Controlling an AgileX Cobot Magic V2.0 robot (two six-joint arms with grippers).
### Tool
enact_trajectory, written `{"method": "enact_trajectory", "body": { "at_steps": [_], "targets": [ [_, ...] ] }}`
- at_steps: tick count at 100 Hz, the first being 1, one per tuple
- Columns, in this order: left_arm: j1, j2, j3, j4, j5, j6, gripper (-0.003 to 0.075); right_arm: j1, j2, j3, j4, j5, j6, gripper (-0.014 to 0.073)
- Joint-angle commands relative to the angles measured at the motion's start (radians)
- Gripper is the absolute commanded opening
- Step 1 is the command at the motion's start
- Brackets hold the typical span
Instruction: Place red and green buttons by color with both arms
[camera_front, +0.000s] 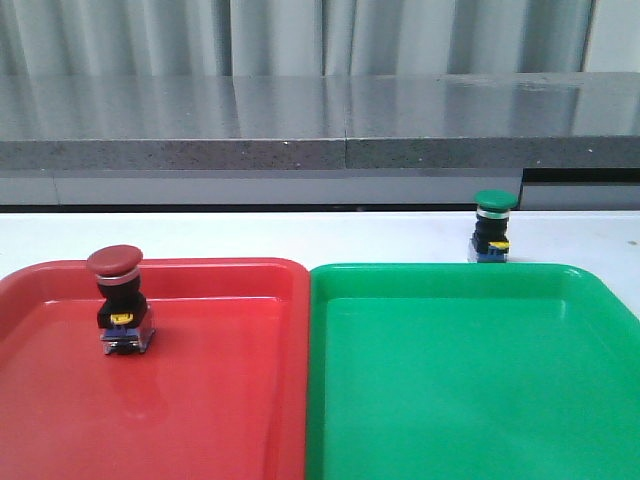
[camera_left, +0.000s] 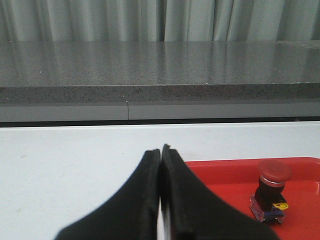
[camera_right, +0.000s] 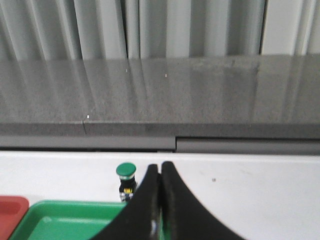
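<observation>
The red button (camera_front: 120, 300) stands upright inside the red tray (camera_front: 230, 400), near its far left part. It also shows in the left wrist view (camera_left: 271, 191). The green button (camera_front: 492, 226) stands upright on the white table just beyond the green tray (camera_front: 470, 400). It also shows in the right wrist view (camera_right: 126, 179). My left gripper (camera_left: 160, 150) is shut and empty, apart from the red button. My right gripper (camera_right: 160, 167) is shut and empty, apart from the green button. Neither arm shows in the front view.
The two trays sit side by side, edges touching, at the table's near side. A grey stone ledge (camera_front: 320, 125) runs along the back behind the white table (camera_front: 300, 235). A corner of the red tray (camera_right: 10, 212) shows in the right wrist view.
</observation>
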Motion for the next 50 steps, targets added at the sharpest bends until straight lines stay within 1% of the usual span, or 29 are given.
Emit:
{"method": "enact_trajectory", "body": {
  "at_steps": [1, 9, 19, 27, 40, 50],
  "targets": [
    [0.002, -0.030, 0.042, -0.003, -0.087, -0.006, -0.0019, -0.007, 0.102, -0.124, -0.010, 0.076, 0.001, -0.0067],
    [0.002, -0.030, 0.042, -0.003, -0.087, -0.006, -0.0019, -0.007, 0.190, -0.212, -0.010, 0.170, 0.001, -0.0067],
    [0.002, -0.030, 0.042, -0.003, -0.087, -0.006, -0.0019, -0.007, 0.277, -0.281, -0.001, 0.218, 0.001, -0.0067],
    [0.002, -0.030, 0.042, -0.003, -0.087, -0.006, -0.0019, -0.007, 0.329, -0.303, 0.022, 0.205, 0.001, -0.0067],
    [0.002, -0.030, 0.042, -0.003, -0.087, -0.006, -0.0019, -0.007, 0.398, -0.301, 0.062, 0.153, 0.001, -0.0067],
    [0.002, -0.030, 0.042, -0.003, -0.087, -0.006, -0.0019, -0.007, 0.434, -0.301, 0.088, 0.142, 0.001, -0.0067]
  ]
}}
